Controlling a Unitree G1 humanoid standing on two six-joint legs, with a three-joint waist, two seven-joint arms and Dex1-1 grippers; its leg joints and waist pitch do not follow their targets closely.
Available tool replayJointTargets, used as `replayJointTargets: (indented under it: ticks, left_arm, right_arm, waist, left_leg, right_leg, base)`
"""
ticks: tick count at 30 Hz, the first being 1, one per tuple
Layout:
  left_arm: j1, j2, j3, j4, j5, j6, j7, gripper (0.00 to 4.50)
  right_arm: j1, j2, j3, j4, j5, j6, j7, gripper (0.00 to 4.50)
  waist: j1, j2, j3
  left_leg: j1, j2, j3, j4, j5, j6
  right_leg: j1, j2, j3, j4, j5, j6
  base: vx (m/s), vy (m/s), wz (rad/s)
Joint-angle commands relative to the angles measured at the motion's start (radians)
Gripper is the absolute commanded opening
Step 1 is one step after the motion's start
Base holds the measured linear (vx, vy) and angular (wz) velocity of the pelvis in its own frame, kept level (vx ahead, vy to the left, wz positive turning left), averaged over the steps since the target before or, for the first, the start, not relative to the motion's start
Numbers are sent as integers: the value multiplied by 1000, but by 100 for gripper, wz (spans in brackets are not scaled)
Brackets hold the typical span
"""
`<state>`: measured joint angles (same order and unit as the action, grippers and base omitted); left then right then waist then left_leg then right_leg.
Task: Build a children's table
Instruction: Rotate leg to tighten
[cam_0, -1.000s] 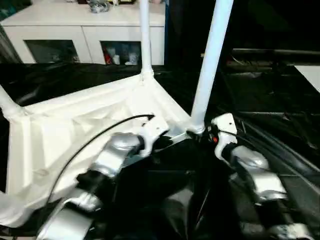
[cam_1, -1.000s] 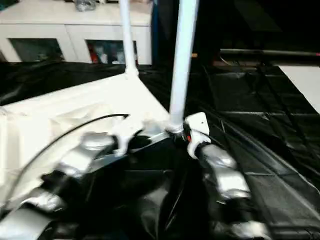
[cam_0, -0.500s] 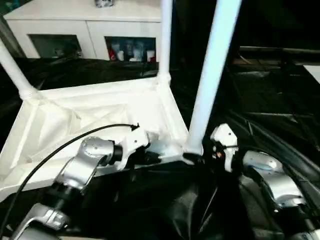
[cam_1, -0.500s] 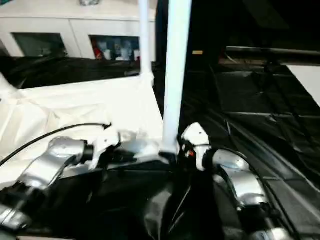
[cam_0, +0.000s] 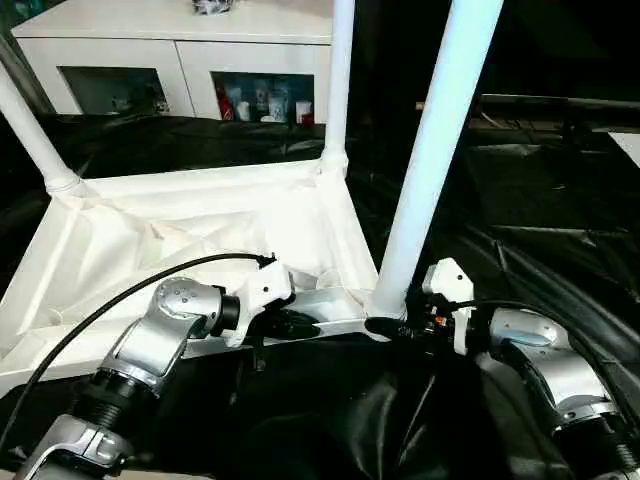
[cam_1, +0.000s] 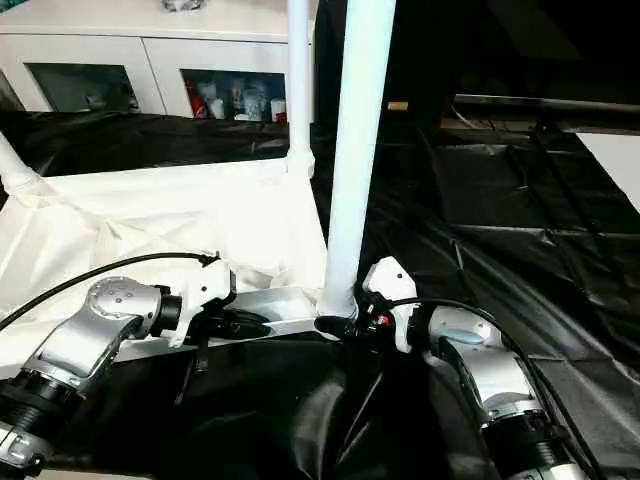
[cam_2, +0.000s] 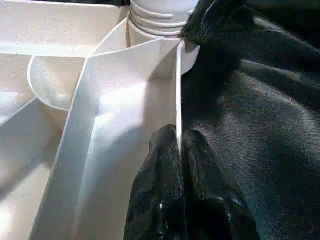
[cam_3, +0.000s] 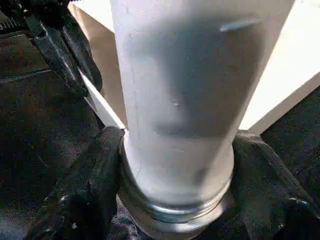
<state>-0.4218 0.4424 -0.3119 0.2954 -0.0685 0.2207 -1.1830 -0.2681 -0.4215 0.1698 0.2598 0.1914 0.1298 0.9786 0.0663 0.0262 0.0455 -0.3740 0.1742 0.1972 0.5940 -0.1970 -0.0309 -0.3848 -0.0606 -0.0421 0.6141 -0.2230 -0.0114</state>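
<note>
The white tabletop (cam_0: 200, 220) lies upside down on black sheeting, ribbed underside up. Three white legs stand in its corner sockets: a near leg (cam_0: 430, 180), a far leg (cam_0: 338, 90) and one at the left (cam_0: 30, 135). My left gripper (cam_0: 300, 327) is shut on the thin near rim wall (cam_2: 177, 90) of the tabletop, with a black finger (cam_2: 160, 170) on each side of it. My right gripper (cam_0: 385, 328) is at the foot of the near leg (cam_3: 175, 100). Its fingers (cam_3: 90, 185) press against both sides of the leg's collar.
Black plastic sheeting (cam_0: 540, 200) covers the floor around and under the tabletop. A white cabinet (cam_0: 180, 50) with glass doors stands along the back. A pale panel edge (cam_1: 615, 160) shows at the far right. A black cable (cam_0: 130, 295) runs along my left forearm.
The view has shifted and tilted. My right gripper has closed in around the base of the near leg. My left gripper keeps its hold on the rim.
</note>
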Motion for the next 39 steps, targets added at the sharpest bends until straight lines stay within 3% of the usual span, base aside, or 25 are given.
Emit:
replayJointTargets:
  ticks: [1, 5, 8, 9, 10, 13, 15, 17, 19, 20, 21, 24, 28, 29, 30, 33, 35, 36, 38, 39]
  left_arm:
    - [7, 0, -12, -41, -35, 1, -43, 0]
    - [2, -13, -10, -24, -23, 9, -14, 0]
    - [-46, -106, -1, 95, 41, 14, 161, 0]
    - [-51, -114, -1, 104, 45, 15, 175, 0]
    - [-63, -139, 3, 129, 52, 19, 211, 0]
    - [-109, -214, 14, 209, 69, 33, 322, 0]
    - [-123, -235, 17, 232, 75, 35, 355, 0]
    - [-169, -303, 18, 309, 95, 31, 454, 0]
    - [-181, -321, 17, 329, 100, 34, 480, 0]
    - [-181, -321, 17, 329, 100, 34, 480, 0]
    - [-202, -349, 9, 365, 120, 27, 521, 0]
    - [-212, -363, 2, 386, 137, 10, 534, 0]
    - [-201, -348, -6, 380, 152, -13, 507, 0]
    - [-195, -337, -8, 368, 153, -19, 494, 0]
    - [-189, -327, -8, 357, 152, -24, 482, 0]
    - [-161, -282, -9, 303, 135, -28, 417, 0]
    - [-161, -282, -9, 303, 135, -28, 417, 0]
    - [-158, -276, -8, 297, 132, -27, 410, 0]
    - [-129, -232, -7, 253, 123, -40, 341, 0]
    - [-129, -231, -7, 253, 123, -41, 340, 0]
  right_arm:
    - [3, -15, -12, -17, 8, 12, -1, 275]
    - [3, -2, -18, -1, -10, 19, -41, 274]
    - [-23, 88, -50, 80, -66, 51, -267, 273]
    - [-26, 97, -54, 87, -69, 55, -286, 273]
    - [-31, 123, -64, 101, -75, 61, -341, 273]
    - [-53, 205, -88, 142, -97, 92, -505, 273]
    - [-59, 227, -92, 153, -104, 98, -546, 273]
    - [-93, 301, -106, 208, -123, 121, -687, 273]
    - [-105, 319, -110, 227, -132, 127, -730, 273]
    - [-105, 319, -110, 227, -132, 127, -730, 273]
    - [-133, 349, -106, 276, -153, 128, -803, 272]
    - [-147, 368, -106, 303, -166, 117, -834, 272]
    - [-136, 385, -122, 271, -118, 68, -738, 272]
    - [-131, 381, -128, 253, -104, 57, -717, 328]
    - [-127, 377, -134, 237, -91, 48, -699, 342]
    - [-113, 336, -161, 160, -20, 47, -602, 363]
    - [-113, 336, -161, 160, -20, 47, -602, 378]
    - [-111, 326, -159, 152, -13, 48, -588, 390]
    - [-79, 230, -135, 75, 10, 72, -450, 396]
    - [-79, 229, -134, 74, 10, 72, -448, 420]
  waist:
    - [2, -12, -59]
    - [1, -12, -57]
    - [-4, -14, -55]
    - [-7, -14, -51]
    - [-7, -14, -52]
    - [-7, -10, -48]
    - [-9, -13, -49]
    - [-8, -9, -48]
    - [-10, -10, -46]
    - [-10, -10, -47]
    - [-10, -4, -48]
    - [-11, -6, -48]
    - [-9, -6, -48]
    - [-8, -3, -49]
    - [-8, -5, -50]
    - [-6, -8, -57]
    - [-8, -9, -58]
    - [-9, -8, -58]
    - [-4, -11, -58]
    - [-3, -10, -58]
  left_leg:
    - [13, 62, -28, -59, -68, 100]
    - [14, 62, -28, -60, -78, 95]
    - [14, 60, -28, -62, -86, 75]
    - [18, 58, -29, -66, -132, 46]
    - [19, 59, -30, -66, -135, 37]
    - [22, 57, -30, -69, -160, 20]
    - [26, 57, -31, -71, -177, 5]
    - [23, 58, -32, -73, -185, 2]
    - [30, 56, -32, -75, -213, -9]
    - [25, 56, -34, -77, -209, -9]
    - [28, 56, -33, -77, -209, -9]
    - [26, 56, -34, -78, -219, -10]
    - [25, 58, -35, -81, -236, -3]
    - [25, 59, -35, -81, -233, -2]
    - [25, 61, -36, -82, -232, 0]
    - [15, 61, -34, -75, -165, 33]
    - [9, 59, -34, -73, -129, 47]
    - [12, 57, -31, -70, -119, 58]
    - [10, 57, -31, -67, -107, 68]
    - [8, 59, -31, -67, -101, 76]
  right_leg:
    - [45, -85, 46, -54, 36, -261]
    - [44, -84, 45, -56, 15, -262]
    - [42, -84, 46, -61, -14, -261]
    - [41, -87, 45, -70, -101, -251]
    - [42, -87, 46, -70, -115, -245]
    - [38, -87, 49, -78, -161, -223]
    - [36, -87, 50, -82, -194, -213]
    - [37, -90, 51, -85, -210, -203]
    - [31, -89, 51, -91, -254, -194]
    - [36, -91, 51, -90, -255, -190]
    - [32, -90, 51, -92, -250, -185]
    - [33, -92, 51, -94, -256, -179]
    - [33, -94, 52, -96, -256, -171]
    - [33, -93, 51, -94, -248, -173]
    - [34, -94, 51, -93, -241, -173]
    - [43, -95, 51, -80, -115, -192]
    - [48, -93, 49, -73, -69, -201]
    - [44, -92, 48, -74, -58, -213]
    - [49, -92, 49, -74, -58, -213]
    - [49, -91, 48, -73, -48, -213]
  base:
    - [0, 0, 0]
    - [0, 0, 0]
    - [0, 0, 0]
    - [0, 0, 0]
    - [0, 0, 0]
    - [0, 0, 0]
    - [0, 0, 0]
    - [0, 0, 0]
    - [0, 0, 0]
    - [0, 0, 0]
    - [0, 0, 0]
    - [0, 0, 0]
    - [0, 0, 0]
    - [0, 0, 0]
    - [0, 0, 0]
    - [0, 0, 0]
    - [0, 0, 0]
    - [0, 0, 0]
    - [0, 0, 0]
    - [0, 0, 0]
